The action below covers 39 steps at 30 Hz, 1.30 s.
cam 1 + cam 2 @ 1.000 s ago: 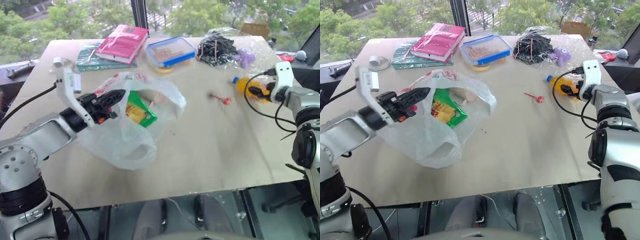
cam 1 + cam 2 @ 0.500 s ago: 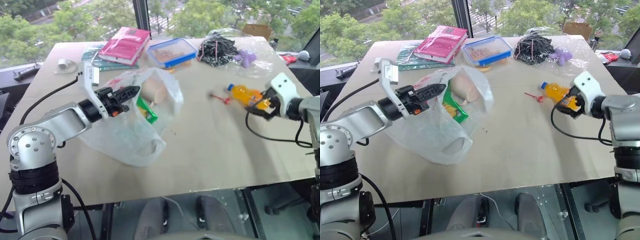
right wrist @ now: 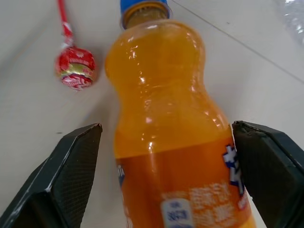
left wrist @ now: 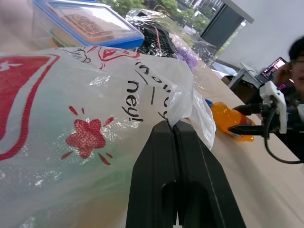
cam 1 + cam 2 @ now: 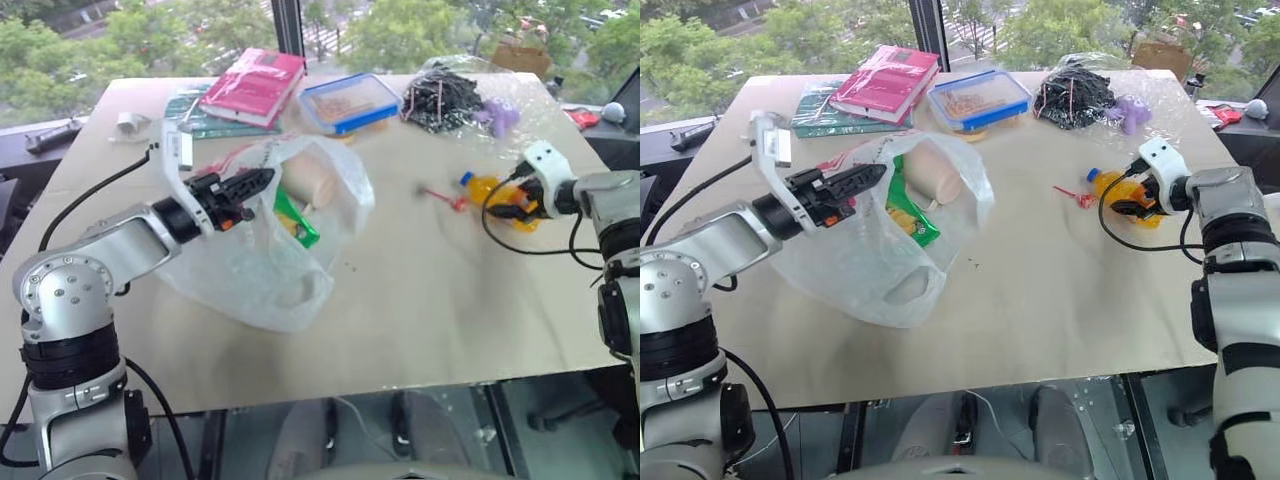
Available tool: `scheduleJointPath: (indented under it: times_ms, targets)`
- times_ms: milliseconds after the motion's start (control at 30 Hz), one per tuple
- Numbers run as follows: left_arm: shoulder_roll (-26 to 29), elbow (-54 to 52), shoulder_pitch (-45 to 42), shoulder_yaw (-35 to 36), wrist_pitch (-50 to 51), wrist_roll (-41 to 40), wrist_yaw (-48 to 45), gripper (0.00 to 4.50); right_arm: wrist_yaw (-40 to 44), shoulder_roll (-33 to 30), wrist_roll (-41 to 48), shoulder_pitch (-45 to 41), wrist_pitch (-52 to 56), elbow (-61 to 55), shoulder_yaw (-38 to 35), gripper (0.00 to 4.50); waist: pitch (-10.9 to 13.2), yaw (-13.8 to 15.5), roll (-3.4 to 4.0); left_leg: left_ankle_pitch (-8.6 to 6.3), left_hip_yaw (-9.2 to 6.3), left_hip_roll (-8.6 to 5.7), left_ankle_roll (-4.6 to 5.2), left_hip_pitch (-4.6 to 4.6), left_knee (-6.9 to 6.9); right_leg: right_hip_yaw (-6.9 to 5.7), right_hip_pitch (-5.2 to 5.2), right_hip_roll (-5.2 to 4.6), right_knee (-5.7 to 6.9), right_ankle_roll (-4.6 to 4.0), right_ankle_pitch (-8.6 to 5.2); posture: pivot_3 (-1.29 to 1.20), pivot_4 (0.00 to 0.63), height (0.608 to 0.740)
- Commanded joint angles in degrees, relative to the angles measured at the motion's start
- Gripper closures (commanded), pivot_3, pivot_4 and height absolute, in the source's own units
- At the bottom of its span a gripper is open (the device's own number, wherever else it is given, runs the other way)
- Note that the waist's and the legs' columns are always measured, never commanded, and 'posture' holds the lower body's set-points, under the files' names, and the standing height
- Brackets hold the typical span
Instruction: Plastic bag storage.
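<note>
The beige rectangular tabletop (image 5: 1040, 300) had its near half and middle mostly bare, with open room between the two arms; clutter sat along the far edge. The large thin translucent whitish plastic bag with red print (image 5: 875, 255) lay on the left half, well in from the left and near edges. Its long axis ran from the near-left up toward the far-right, mouth lifted and gaping toward the far-right, closed end slumped toward the near edge. Inside showed a small green snack packet (image 5: 905, 212) and a pale rounded item (image 5: 936, 175).

The left gripper (image 5: 862, 180) had its black fingers pressed together, pinching the bag's rim film at the mouth and holding it up off the tabletop.

The right gripper (image 3: 166, 142) stood near the right edge with fingers spread wide on either side of a lying orange drink bottle with blue cap (image 5: 1118, 188), pads apart from it, cap pointing toward the table's middle. A red-wrapped lollipop (image 5: 1074, 195) lay just beside the cap.

Along the far edge: pink book (image 5: 883, 82), teal book (image 5: 820, 115) under it, blue-lidded clear food box (image 5: 980, 99), clear crinkly bag of black cables (image 5: 1075, 95), small purple toy (image 5: 1128, 113).
</note>
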Motion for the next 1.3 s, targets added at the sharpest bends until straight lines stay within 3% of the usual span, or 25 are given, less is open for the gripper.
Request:
scheduleJointPath:
  times_ms: [33,100,167,233,300,567,700,900,933,1033,1100,1233,1300]
  targets:
    - [0.28,-3.04,0.73,2.29,-0.83,-1.62,1.03,4.50,4.44,0.19,-0.88,1.45,-0.82,3.03,1.13,0.08,-0.01,0.03,-0.01,0.00,0.00,0.01,0.00,0.03,-0.01,-0.01,0.03,0.00,0.00,0.00,0.00,0.00,0.150,0.740]
    - [0.09,-3.23,0.84,2.09,-0.93,-1.73,1.40,4.50,4.02,0.27,-2.10,2.15,-1.65,3.52,2.10,0.08,-0.04,0.03,-0.06,0.00,-0.03,0.01,-0.01,0.07,0.00,-0.05,0.07,0.00,0.04,0.00,0.00,0.00,0.150,0.740]
    - [-0.05,-2.85,0.28,1.56,-1.00,-1.66,1.55,4.50,4.04,0.40,-2.53,2.65,-1.54,3.78,2.41,0.63,-0.07,0.04,-0.10,0.00,-0.02,0.00,-0.02,0.10,0.02,-0.05,0.09,-0.01,0.10,-0.01,0.00,0.00,0.150,0.740]
    - [0.02,-2.24,-0.44,1.04,-1.03,-1.45,1.32,4.50,4.12,0.31,-2.71,3.12,-1.86,3.52,2.46,1.45,-0.14,0.04,-0.23,0.01,-0.03,0.01,-0.03,0.21,0.02,-0.05,0.16,0.00,0.14,-0.01,0.00,0.00,0.150,0.740]
    - [0.13,-1.30,-1.43,0.48,-1.03,-1.04,0.82,4.50,3.50,-0.44,-2.76,4.15,-3.56,2.63,2.33,1.83,-0.22,0.10,-0.35,0.02,-0.05,0.01,-0.05,0.21,0.03,-0.06,0.16,0.00,0.16,-0.02,-0.01,0.00,0.150,0.740]
    - [-0.02,3.27,-5.90,-2.50,-1.11,1.96,-3.08,4.50,5.10,-3.26,-1.76,9.61,-2.49,-5.37,2.20,1.84,-0.28,0.68,-0.45,0.03,-0.17,-0.07,-0.05,0.19,0.08,-0.20,0.27,-0.09,0.16,-0.01,0.00,0.00,0.150,0.740]
    - [-0.82,5.37,-8.19,-3.99,-1.28,4.05,-5.11,4.50,3.15,-1.38,-5.06,10.41,-2.59,-3.08,5.47,0.05,-0.30,0.73,-0.49,0.03,-0.32,-0.08,-0.06,0.19,0.09,-0.38,0.35,-0.08,0.14,-0.01,-0.01,0.00,0.150,0.740]
    - [-1.63,5.29,-8.36,-3.67,-0.97,5.51,-6.21,4.50,-1.02,1.60,-7.12,8.66,-2.94,0.89,6.67,0.05,-0.48,-0.43,-0.72,0.06,-0.29,-0.03,-0.10,0.24,0.08,-0.34,0.37,-0.04,0.10,-0.01,0.00,0.00,0.150,0.740]
    - [-1.72,5.10,-8.24,-3.49,-0.90,5.64,-6.26,4.50,-1.60,1.75,-7.05,8.34,-3.14,1.18,6.43,0.45,-0.50,-0.51,-0.75,0.07,-0.28,-0.01,-0.13,0.27,0.08,-0.33,0.38,-0.03,0.10,-0.01,0.00,0.00,0.150,0.740]
    - [-1.80,4.41,-7.52,-2.78,-0.81,5.69,-6.11,4.50,-2.15,1.35,-5.08,7.80,-3.92,0.42,4.19,1.10,-0.53,-0.57,-0.79,0.08,-0.31,-0.01,-0.14,0.32,0.09,-0.33,0.43,-0.04,0.11,-0.01,0.00,0.00,0.150,0.740]
    - [-1.71,4.42,-7.38,-2.64,-0.82,5.83,-6.16,4.50,-1.76,0.42,-3.81,8.40,-4.59,-2.06,2.88,1.21,-0.52,-0.60,-0.79,0.09,-0.31,-0.02,-0.15,0.32,0.13,-0.32,0.44,-0.06,0.12,-0.02,-0.01,0.00,0.150,0.740]
    - [-1.38,5.05,-8.04,-2.92,-0.59,6.14,-6.74,4.50,1.10,-1.43,-0.16,11.57,-1.96,-12.35,0.08,1.21,-0.48,-0.30,-0.72,0.09,-0.31,-0.04,-0.14,0.31,0.14,-0.31,0.42,-0.09,0.16,-0.01,0.00,0.00,0.150,0.740]
    - [-0.72,5.78,-8.79,-3.15,-0.41,6.56,-7.71,4.50,4.51,-3.04,4.98,17.12,6.17,-29.97,-2.78,1.21,-0.36,-0.04,-0.54,0.09,-0.31,-0.03,-0.14,0.17,0.10,-0.29,0.29,-0.09,0.16,-0.01,0.00,0.00,0.150,0.740]
